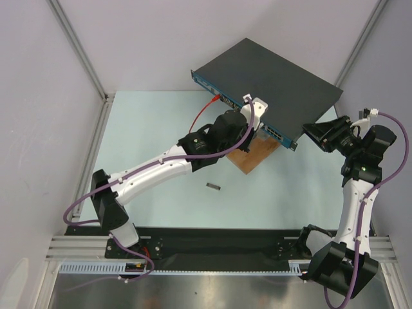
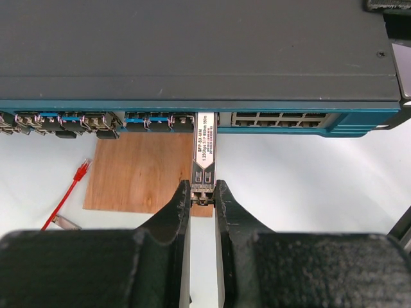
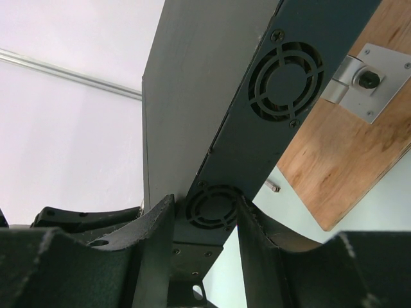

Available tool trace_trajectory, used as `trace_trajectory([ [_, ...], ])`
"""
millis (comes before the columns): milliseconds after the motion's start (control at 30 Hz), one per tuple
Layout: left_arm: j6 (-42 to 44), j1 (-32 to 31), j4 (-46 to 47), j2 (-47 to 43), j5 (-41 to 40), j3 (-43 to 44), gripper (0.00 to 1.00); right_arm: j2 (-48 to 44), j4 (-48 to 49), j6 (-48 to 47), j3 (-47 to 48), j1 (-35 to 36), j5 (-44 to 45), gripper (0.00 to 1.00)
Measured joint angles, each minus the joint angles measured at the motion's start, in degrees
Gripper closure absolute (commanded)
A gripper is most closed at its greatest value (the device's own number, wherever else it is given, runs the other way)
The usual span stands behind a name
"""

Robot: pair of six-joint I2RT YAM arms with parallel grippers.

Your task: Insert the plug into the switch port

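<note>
Our left gripper (image 2: 203,192) pinches the plug (image 2: 204,144) by its tail, leaving the nose free. The nose sits at a mid-row port in the near blue face of the switch (image 2: 192,58). Our right gripper (image 3: 205,215) clamps the switch's right end, we judge to brace it against the push. Only the left wrist view shows the port, and the right wrist and top external views show that clamp.

A brown wooden board (image 1: 254,156) lies on the pale tabletop (image 1: 161,138); a red cable (image 1: 207,108) trails beside it; a small dark metal piece (image 1: 213,187) lies apart.
</note>
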Motion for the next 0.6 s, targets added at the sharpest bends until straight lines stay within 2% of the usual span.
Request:
trace_trajectory([
  [600,-0.6,0.2,-0.8,0.7,0.1,0.3,1.00,0.0,0.2,-0.4,0.0,0.1,0.3,1.00],
])
